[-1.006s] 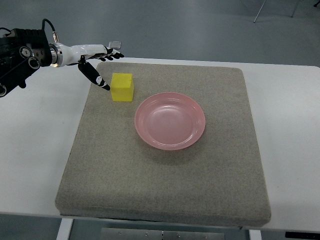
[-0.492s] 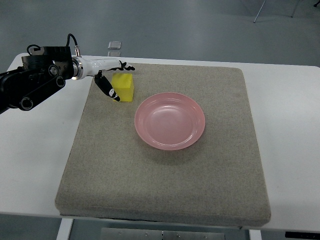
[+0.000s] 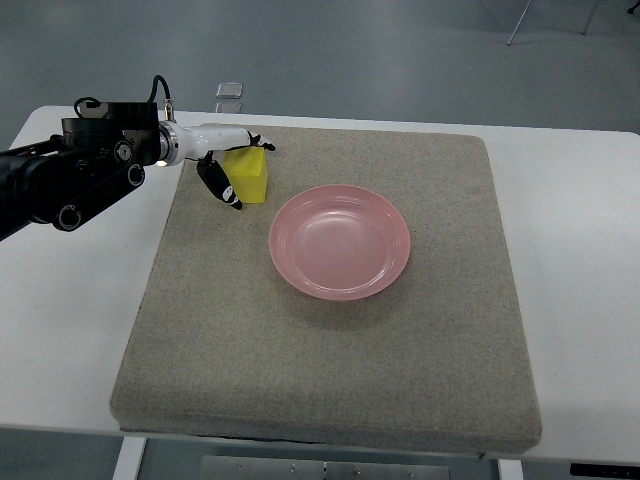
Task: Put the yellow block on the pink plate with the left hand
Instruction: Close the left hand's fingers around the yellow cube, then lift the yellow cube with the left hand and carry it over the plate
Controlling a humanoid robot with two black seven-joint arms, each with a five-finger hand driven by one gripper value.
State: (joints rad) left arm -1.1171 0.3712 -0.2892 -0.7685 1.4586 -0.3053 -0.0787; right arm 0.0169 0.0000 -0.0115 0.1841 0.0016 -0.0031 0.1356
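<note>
The yellow block (image 3: 250, 178) sits on the grey mat (image 3: 330, 340), up and to the left of the pink plate (image 3: 340, 241). My left hand (image 3: 238, 168) has come in from the left and straddles the block. Its thumb (image 3: 222, 186) reaches down along the block's left face, while the other fingertips (image 3: 258, 144) lie over the block's far top edge. The fingers are spread around the block and I cannot tell whether they press on it. The block rests on the mat. The plate holds nothing. My right arm is out of sight.
The mat lies on a white table (image 3: 580, 230). A small pale object (image 3: 229, 90) lies on the floor beyond the table's far edge. The black forearm (image 3: 70, 175) crosses the table's left part.
The left hand has moved right and slightly down until its fingers bracket the block. Block and plate have not moved.
</note>
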